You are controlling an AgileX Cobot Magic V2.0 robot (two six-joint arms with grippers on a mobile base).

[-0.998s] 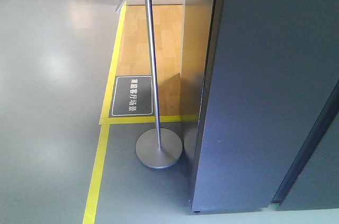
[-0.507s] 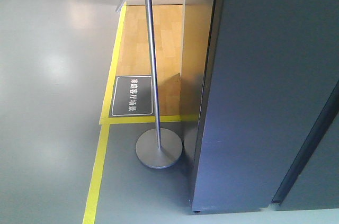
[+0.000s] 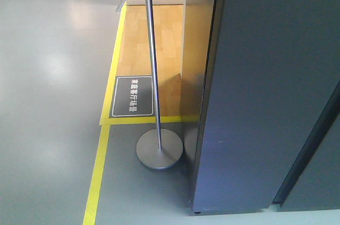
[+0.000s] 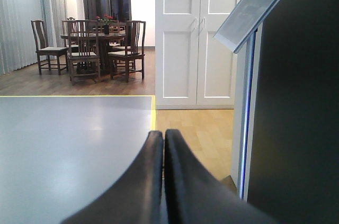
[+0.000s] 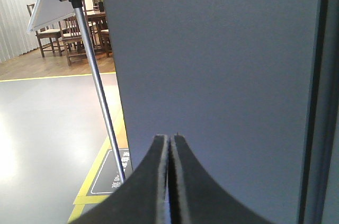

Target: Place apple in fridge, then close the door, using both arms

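Observation:
The apple is out of view in every frame. A tall dark grey-blue fridge (image 3: 265,86) fills the right of the front view, showing only its flat outer face; a dark seam runs slantwise at its lower right. I cannot tell which panel is the door. In the right wrist view the same grey-blue face (image 5: 212,49) stands just beyond my right gripper (image 5: 170,138), which is shut with nothing in it. My left gripper (image 4: 163,134) is also shut and empty, pointing over the grey floor, with the fridge's dark side (image 4: 302,102) to its right.
A metal sign stand (image 3: 154,76) with a round base (image 3: 159,149) stands close to the fridge's left edge, its slanted board (image 4: 251,12) overhead. Yellow tape (image 3: 95,177) and a floor label (image 3: 133,96) mark the floor. White double doors (image 4: 196,38) and dining chairs (image 4: 95,44) lie farther back.

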